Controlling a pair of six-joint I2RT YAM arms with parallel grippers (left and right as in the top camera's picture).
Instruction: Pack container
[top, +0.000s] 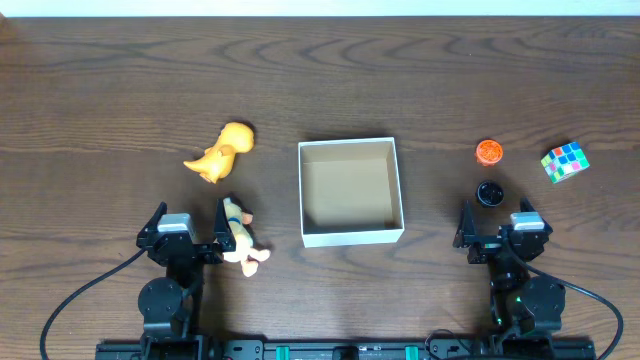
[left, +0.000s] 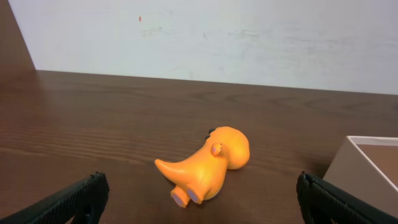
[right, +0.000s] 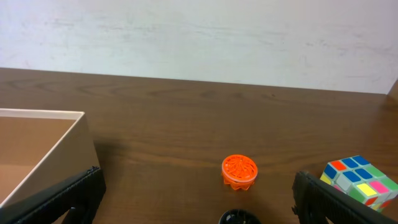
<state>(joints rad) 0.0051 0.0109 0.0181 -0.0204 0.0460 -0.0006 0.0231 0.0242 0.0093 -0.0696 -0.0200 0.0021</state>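
**Both hands wait wide open, and the box is empty**

The left hand (top: 188, 228) sits low in the lower left of the overhead view. Its two fingers are spread far apart and hold nothing. A small pale doll (top: 241, 240) lies on the surface right next to its inner finger. I cannot tell if they touch. A bit higher up lies an orange dinosaur (top: 222, 152), tipped on its side. The left wrist view shows it straight ahead between the two fingers, so I think this hand is lined up to go for it.

The right hand (top: 503, 232) sits low in the lower right. It is spread wide too, with nothing in it. Just above it is a black round thing (top: 489, 192). Higher up is an orange round toy (top: 489, 152). A colour cube (top: 565, 162) rests further right, lying flat on one face.

The container (top: 345, 190) is in the middle of the frame, between the two hands, with white walls and a bare brown floor. Nothing is in it yet. It looks put there so that both arms can reach it. The toys lie on both sides, so each hand can take the ones on its own side.

I think the packing has not begun. The round toys may roll when pinched.
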